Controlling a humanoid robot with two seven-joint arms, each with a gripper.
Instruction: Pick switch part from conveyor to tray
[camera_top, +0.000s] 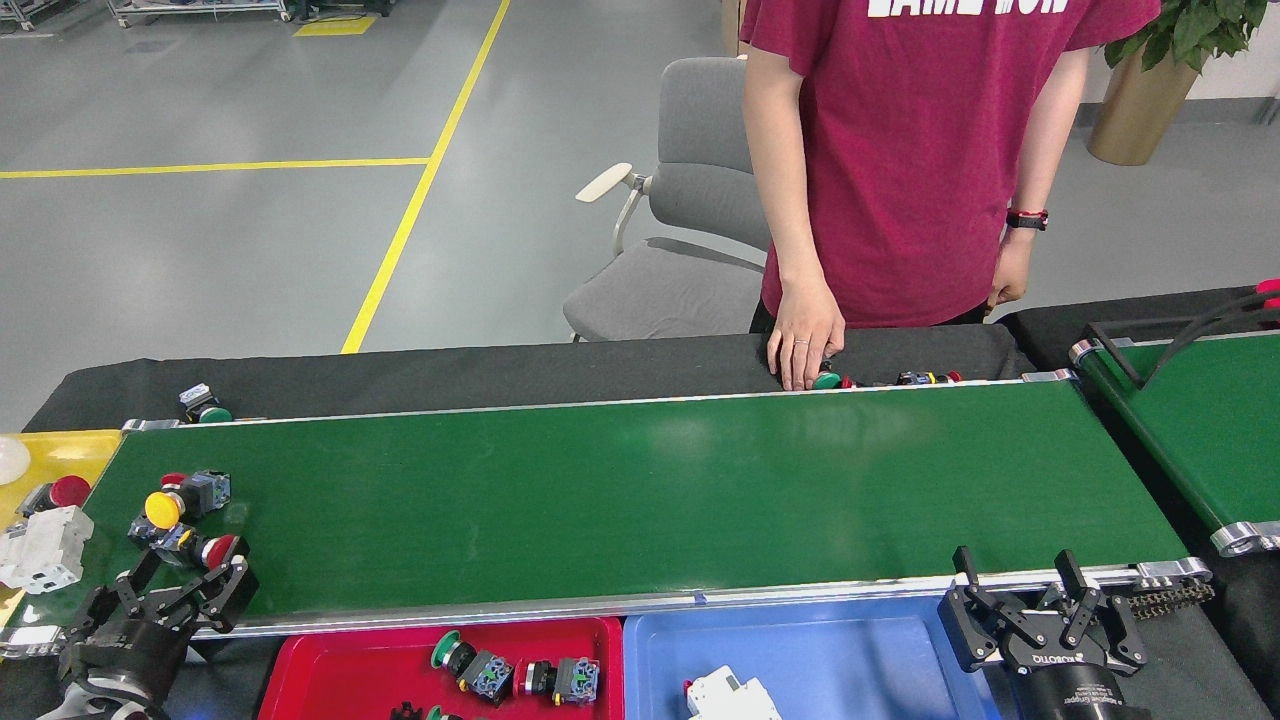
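Head view shows the left pincer (190, 583) with its fingers spread, low over the near left end of the conveyor (640, 490). Between and just beyond its fingertips lies a red-capped switch part (205, 549), not gripped as far as can be seen. Slightly farther off sits a yellow-capped switch part (180, 500), beside another dark switch body. To the left of this pincer a white breaker (40, 548) lies at the belt's end, partly over the yellow tray (70, 450), which also holds a red-capped part (62, 491). To the right of the left pincer, below the belt rail, the red tray (340, 665) holds several switch parts (520, 678). The right pincer (1020, 595) is spread too, hovering empty at the near right rail, with the blue tray (830, 650) just to its left. Across the belt, a person's hand (805, 345) rests on the black table (450, 368) among small parts.
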